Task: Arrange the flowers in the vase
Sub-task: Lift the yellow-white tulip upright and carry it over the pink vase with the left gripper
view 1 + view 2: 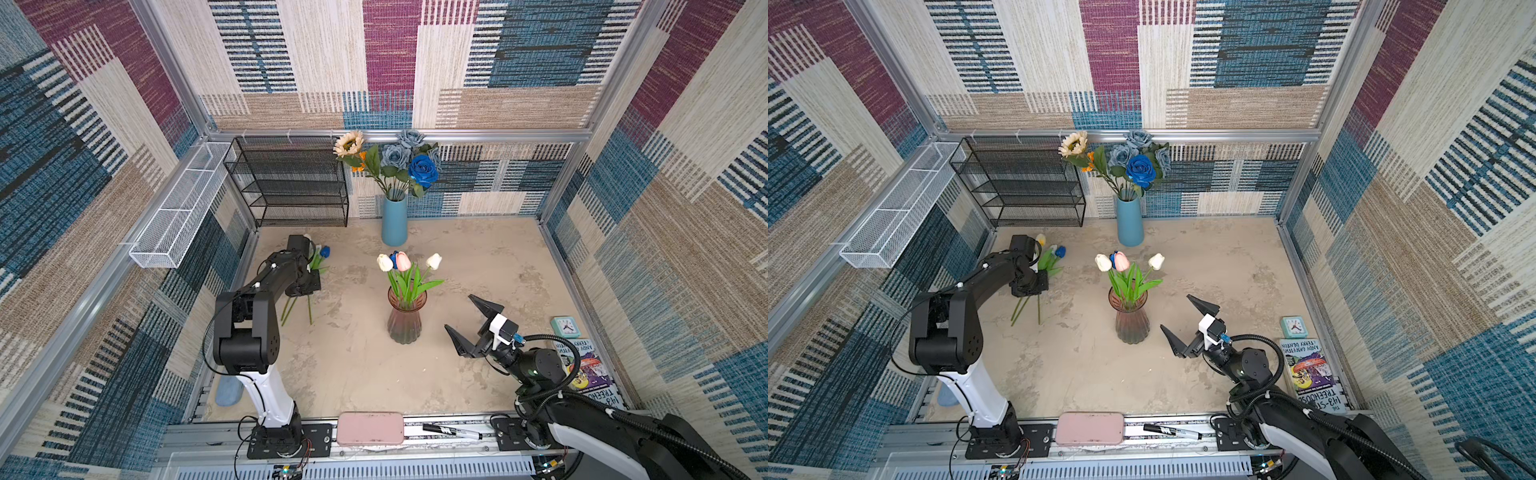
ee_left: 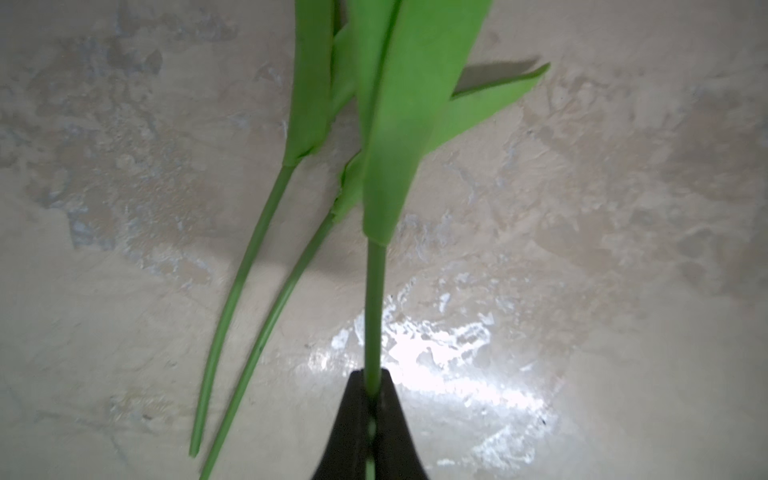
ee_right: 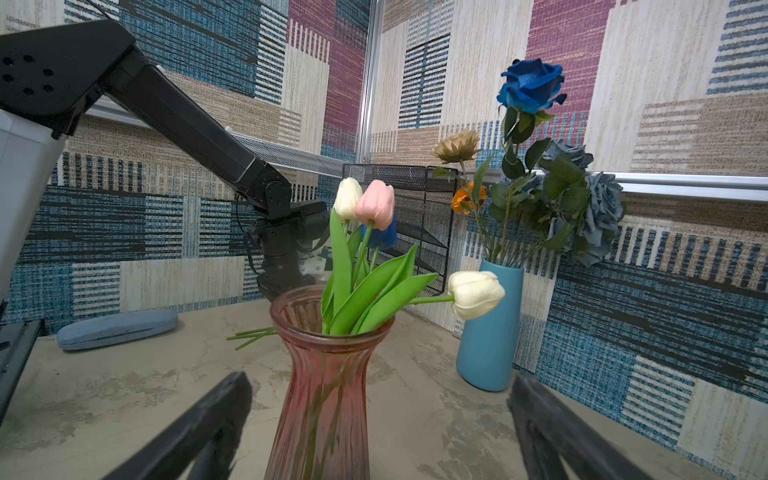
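We judge the tulip (image 2: 399,124) light, its thin plastic stem (image 2: 374,307) springy and slick, its leaves soft, so the bare stem below the leaves is where to pinch, firmly enough that it cannot swivel. The left tool (image 2: 371,392) is clamped on that stretch at the left of the worktop (image 2: 582,249), with two loose stems (image 2: 235,316) lying just beside. The right tool (image 1: 459,311) gapes wide and empty near the vase (image 1: 404,322), which stands mid-worktop holding other tulips (image 1: 402,262), well apart from the left tool.
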